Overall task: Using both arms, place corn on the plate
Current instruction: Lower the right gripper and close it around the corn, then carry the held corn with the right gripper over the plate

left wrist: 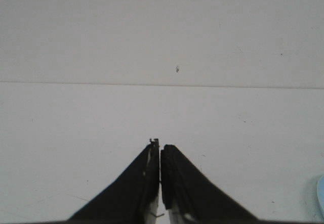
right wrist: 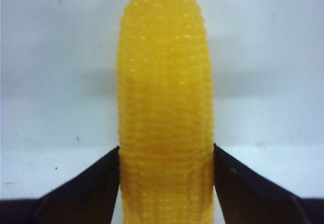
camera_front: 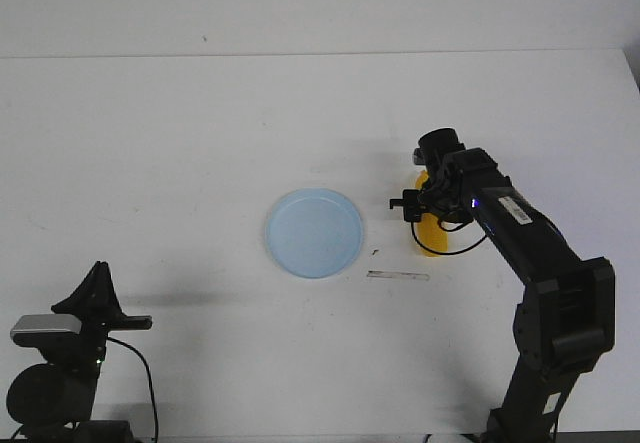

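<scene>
The yellow-orange corn [camera_front: 431, 235] lies on the white table just right of the pale-blue plate [camera_front: 314, 233]. My right gripper [camera_front: 424, 206] is over the corn's far part, largely hiding it. In the right wrist view the corn [right wrist: 164, 92] fills the gap between both black fingers [right wrist: 96, 183], which press on its sides; my right gripper [right wrist: 166, 155] is shut on it. My left gripper [camera_front: 98, 271] rests at the near left, far from the plate, shut and empty, as the left wrist view [left wrist: 160, 146] shows. A sliver of the plate [left wrist: 321, 197] shows there at the edge.
A thin pale strip [camera_front: 398, 276] lies on the table just in front of the corn, near the plate's right side. The table's far edge [camera_front: 300, 55] meets a white wall. The right arm's base [camera_front: 545, 383] stands at the near right.
</scene>
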